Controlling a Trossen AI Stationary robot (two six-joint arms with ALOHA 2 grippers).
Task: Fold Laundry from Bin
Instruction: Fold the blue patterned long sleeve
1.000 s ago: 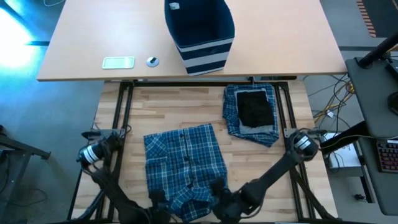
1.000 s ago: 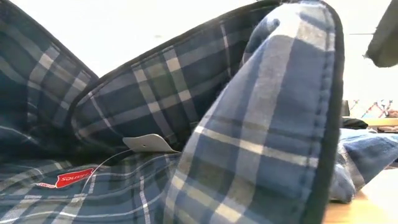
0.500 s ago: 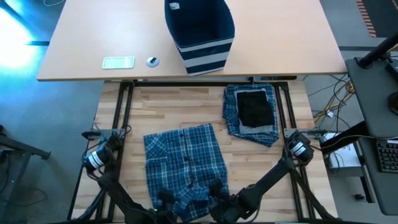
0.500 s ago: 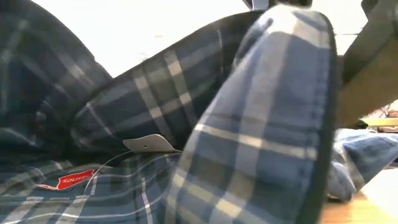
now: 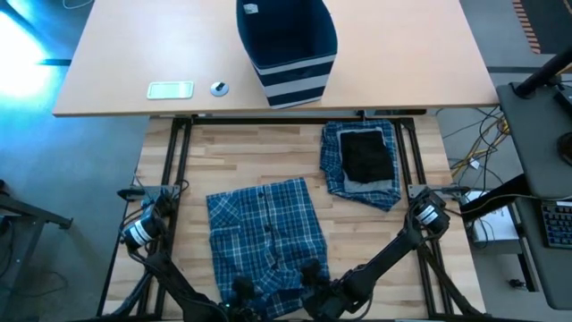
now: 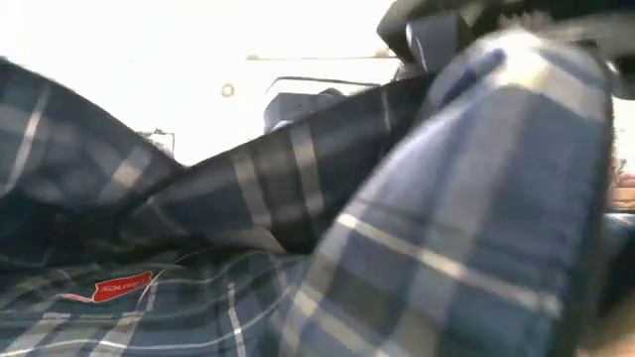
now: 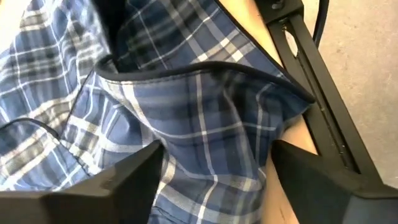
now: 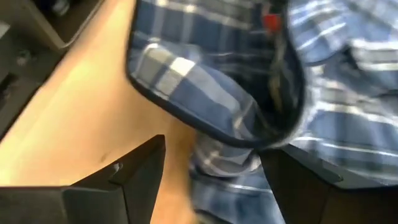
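A blue-and-white plaid shirt (image 5: 264, 234) lies spread on the wooden table; its near end, with a red label (image 6: 124, 288), is rumpled into raised folds. Both grippers are at that near end. My left gripper (image 5: 239, 288) (image 7: 217, 149) is open, with a dark-piped fold of the shirt (image 7: 205, 68) ahead of it and plaid cloth between its fingers. My right gripper (image 5: 313, 274) (image 8: 212, 148) is open astride another piped fold (image 8: 205, 93). The navy striped bin (image 5: 286, 45) stands on the far tan table. My left gripper comes slanting down from the near side, one finger (image 7: 130, 177) on each side of the shirt's rumpled near edge (image 7: 211, 180). Whether the fingers touch the cloth I cannot tell. My right gripper slants down the same way with a fold's edge (image 8: 224, 146) between its open fingers; touching or not, I cannot tell.
A stack of folded garments (image 5: 332, 152) with a black piece (image 5: 366, 156) on top lies at the back right of the wooden table. A pale flat object (image 5: 170, 89) and a small round thing (image 5: 219, 88) lie on the tan table. Black frame rails (image 7: 323, 81) run along the table's sides.
Both grippers have sunk toward the shirt's near end. The left one has also shifted toward the table's right and rolled at the wrist. The raised folds nearest the low camera have shifted, while the rest of the shirt stays flat.
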